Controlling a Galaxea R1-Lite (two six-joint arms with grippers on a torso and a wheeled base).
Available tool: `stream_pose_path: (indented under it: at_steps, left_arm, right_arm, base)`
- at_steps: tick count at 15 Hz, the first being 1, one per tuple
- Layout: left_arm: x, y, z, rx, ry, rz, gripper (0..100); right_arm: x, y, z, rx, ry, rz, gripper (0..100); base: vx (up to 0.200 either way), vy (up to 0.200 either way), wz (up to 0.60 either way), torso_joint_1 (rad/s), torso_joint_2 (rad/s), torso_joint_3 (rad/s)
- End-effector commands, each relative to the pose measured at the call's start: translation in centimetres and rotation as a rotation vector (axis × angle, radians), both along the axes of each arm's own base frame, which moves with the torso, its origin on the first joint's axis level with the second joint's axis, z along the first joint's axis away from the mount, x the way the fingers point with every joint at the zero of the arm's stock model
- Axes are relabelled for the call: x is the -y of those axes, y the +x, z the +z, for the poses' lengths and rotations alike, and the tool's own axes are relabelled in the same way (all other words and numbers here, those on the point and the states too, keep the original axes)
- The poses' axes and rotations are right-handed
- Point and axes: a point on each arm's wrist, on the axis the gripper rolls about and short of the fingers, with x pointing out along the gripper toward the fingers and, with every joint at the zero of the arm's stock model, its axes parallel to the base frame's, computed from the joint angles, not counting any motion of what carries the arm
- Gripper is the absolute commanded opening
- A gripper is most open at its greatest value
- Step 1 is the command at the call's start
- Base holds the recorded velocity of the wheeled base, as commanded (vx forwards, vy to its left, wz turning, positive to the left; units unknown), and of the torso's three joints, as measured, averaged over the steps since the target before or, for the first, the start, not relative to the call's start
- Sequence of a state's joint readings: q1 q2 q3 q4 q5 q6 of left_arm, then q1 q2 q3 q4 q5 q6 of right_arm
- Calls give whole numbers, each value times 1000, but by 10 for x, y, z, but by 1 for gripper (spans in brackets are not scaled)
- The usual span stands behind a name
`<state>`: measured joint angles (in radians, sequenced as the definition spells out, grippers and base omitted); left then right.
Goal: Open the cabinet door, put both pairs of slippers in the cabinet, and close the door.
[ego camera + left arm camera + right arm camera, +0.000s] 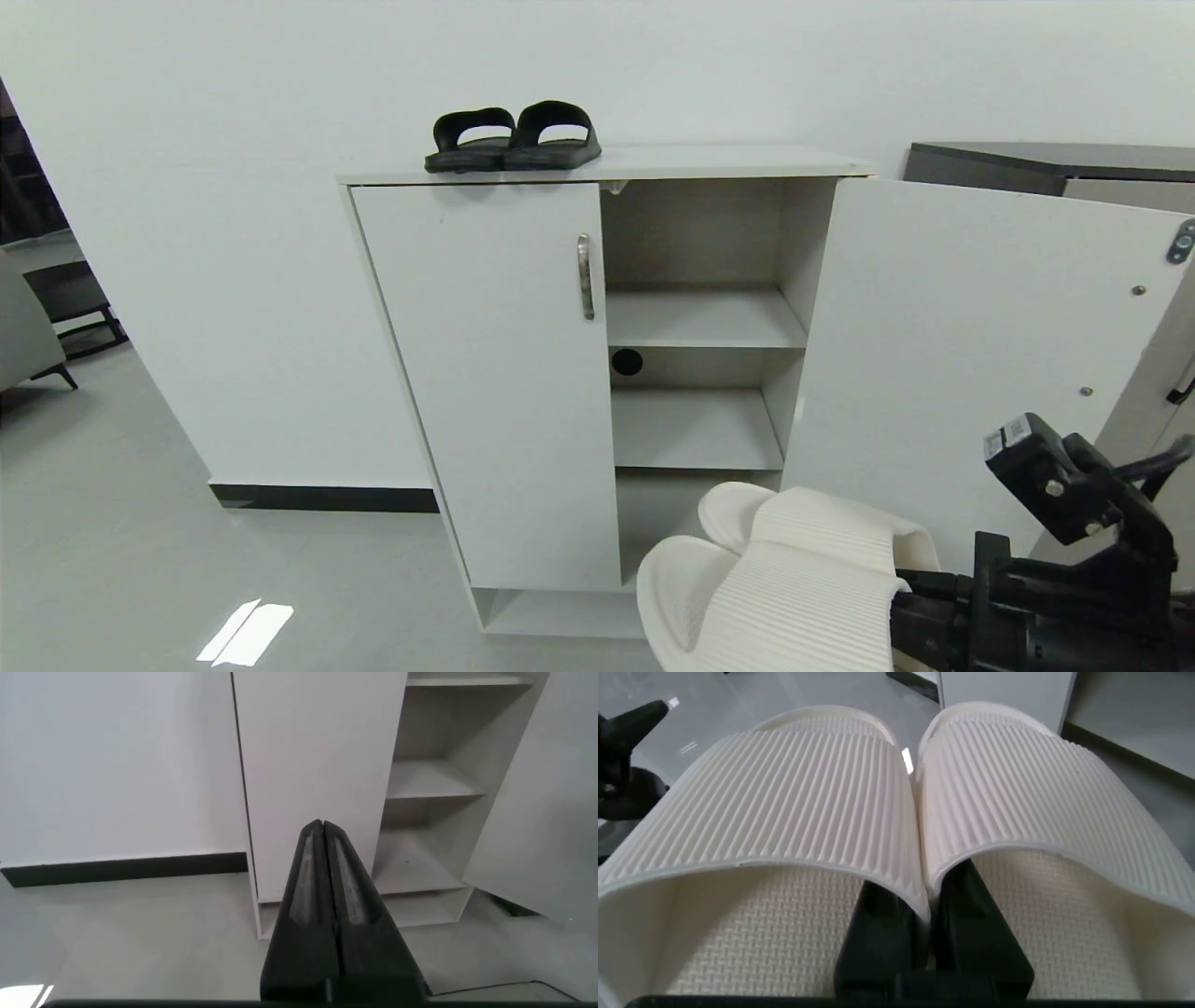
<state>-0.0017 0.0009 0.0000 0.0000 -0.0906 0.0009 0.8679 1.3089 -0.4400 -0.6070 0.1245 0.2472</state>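
The right-hand door (943, 355) of the cabinet (728, 164) stands swung wide, so the opening step looks done; the left door (495, 373) is shut. The right gripper (926, 929) is clamped on the adjoining inner walls of the white slippers (784, 579), held as a pair at 5 o'clock in the head view, in front of the open shelves (695, 322) (none holds a shoe yet). The black slippers (513, 135) sit on the cabinet top at 11 o'clock. The left gripper (323, 873) has its fingers pressed together, empty. Left to do, I judge: both pairs in, door closed
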Motion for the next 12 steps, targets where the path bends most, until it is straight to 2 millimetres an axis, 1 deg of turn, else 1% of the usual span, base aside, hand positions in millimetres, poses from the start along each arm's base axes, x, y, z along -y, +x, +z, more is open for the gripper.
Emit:
stream_pose_path:
  at_steps: [1,2,3,4,5,6,8,9,11,12]
  left_arm:
    - [0,0,0,-1,8,-6,0]
    - [0,0,0,-1,11,-6,0]
    - [0,0,0,-1,13,-6,0]
    - [0,0,0,1,14,-7,0]
    - [0,0,0,-1,13,-9,0]
    - [0,0,0,-1,11,-7,0]
    - [0,0,0,1,19,-9,0]
    - [0,0,0,1,21,-9,0]
    - [0,0,0,1,21,-7,0]
    - [0,0,0,1,21,-7,0]
  right_arm:
    - [-7,3,-6,-33,-19,-4,0]
    - [-14,4,-12,-74,-28,-8,0]
    - [-26,5,-23,-142,-45,-40,0]
    - [-37,6,-26,-159,-34,-73,0]
    - [-50,11,-28,-162,-13,-126,0]
    - [-63,18,-30,-157,8,-177,0]
    - [-83,33,-44,-137,-34,-302,0]
    - [-90,41,-52,-124,-62,-370,0]
    - [-101,57,-63,-118,-90,-443,0]
    - [-106,63,-65,-104,-95,-481,0]
  base:
    - [0,0,0,0,0,0]
    - [0,0,0,0,0,0]
    - [0,0,0,0,0,0]
    - [0,0,0,0,0,0]
    - [0,0,0,0,0,0]
    - [0,0,0,0,0,0]
    - [0,0,0,0,0,0]
    - [0,0,0,0,0,0]
    - [0,0,0,0,0,0]
    - [0,0,0,0,0,0]
